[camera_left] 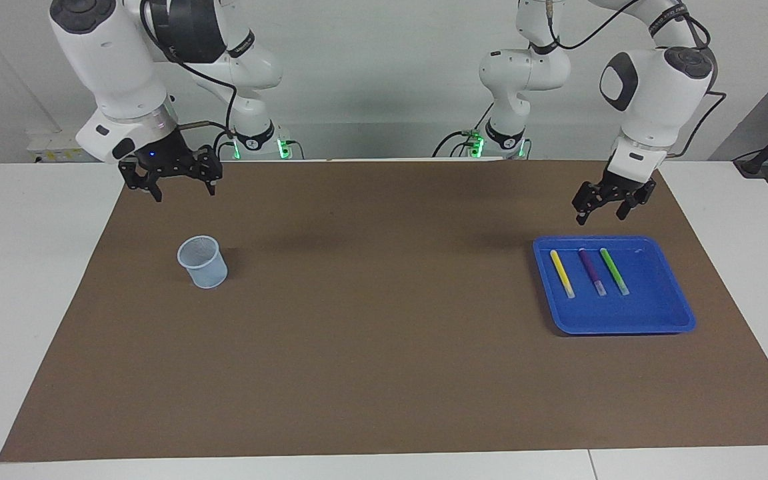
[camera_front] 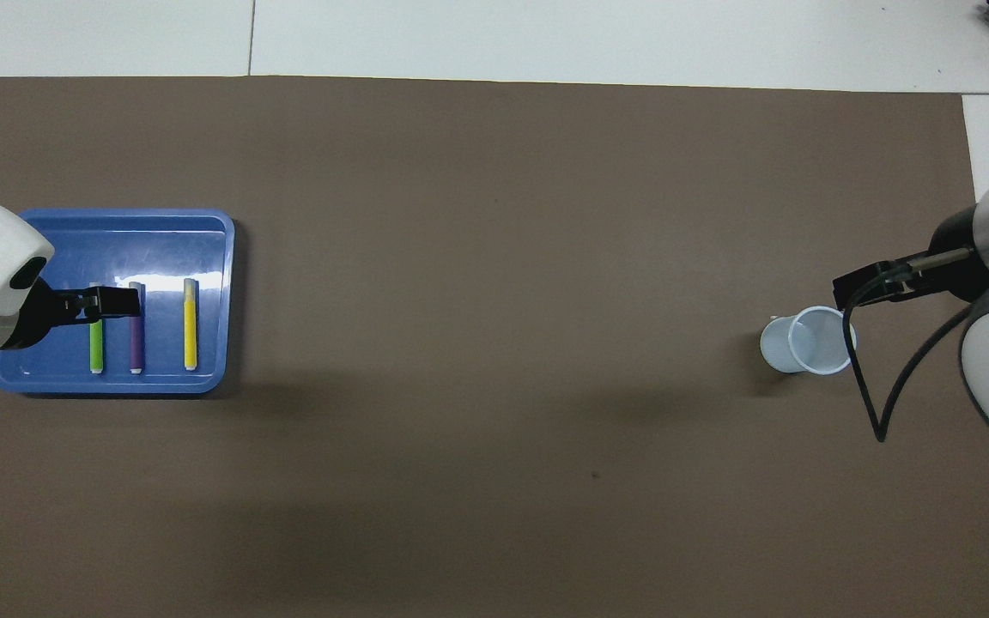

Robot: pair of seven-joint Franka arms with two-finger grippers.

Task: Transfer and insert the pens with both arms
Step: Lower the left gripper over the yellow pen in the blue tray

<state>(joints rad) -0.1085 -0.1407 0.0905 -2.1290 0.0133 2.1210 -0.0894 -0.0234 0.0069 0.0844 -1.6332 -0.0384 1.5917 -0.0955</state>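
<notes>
Over at the left arm's end of the table, the left gripper (camera_left: 599,210) hangs in the air with its black fingers spread apart and nothing between them. Right below it sits a shallow blue plastic tray (camera_left: 657,313) on the big brown paper mat (camera_left: 371,333). From the overhead camera the gripper (camera_front: 121,302) covers the cap ends of two pens, but the facing camera shows it's clearly up off them, not touching anything. The three marker pens lie side by side in the tray, parallel and apart from each other: the thin yellow pen (camera_left: 562,273) toward the middle of the table, the purple pen (camera_left: 591,271) in the centre, the green pen (camera_left: 614,271) on the outer side. Each has its pale cap end pointing away from the robots. At the right arm's end, the right gripper (camera_left: 175,186) waits in the air, fingers also spread wide and empty. Under it and a little farther out stands a small translucent pale-blue plastic cup (camera_left: 203,262), upright on the mat, well apart from the tray.
</notes>
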